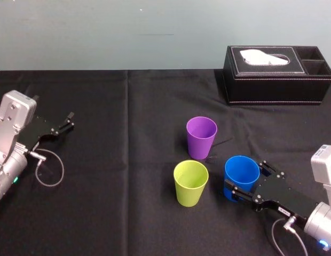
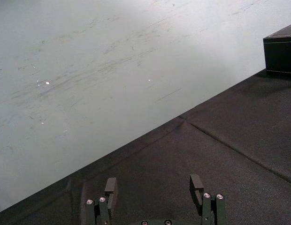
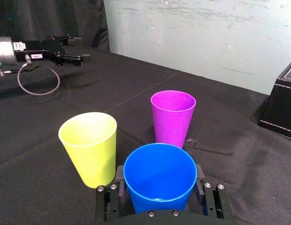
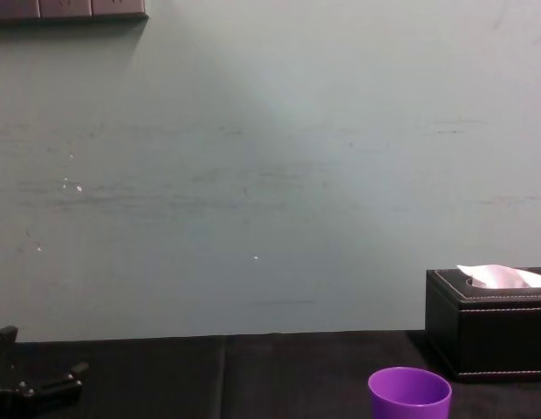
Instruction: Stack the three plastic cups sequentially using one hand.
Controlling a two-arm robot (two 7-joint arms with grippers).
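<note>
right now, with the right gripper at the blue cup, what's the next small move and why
Probably closing the fingers for a straight lift. The right gripper is still closing on the blue cup, which stands upright beside the yellow-green cup and the purple cup; it has to clear a rim before it can nest. The left gripper sits parked, open, at the table's left.

My right arm comes in low from my right side, wrist angled inward. The right gripper (image 1: pixel 246 179) has its two fingers closing in on opposite sides of the blue cup (image 1: pixel 241 172). My left arm sits parked at far left, with the left gripper (image 1: pixel 70 120) level and its fingers spread apart.
</note>
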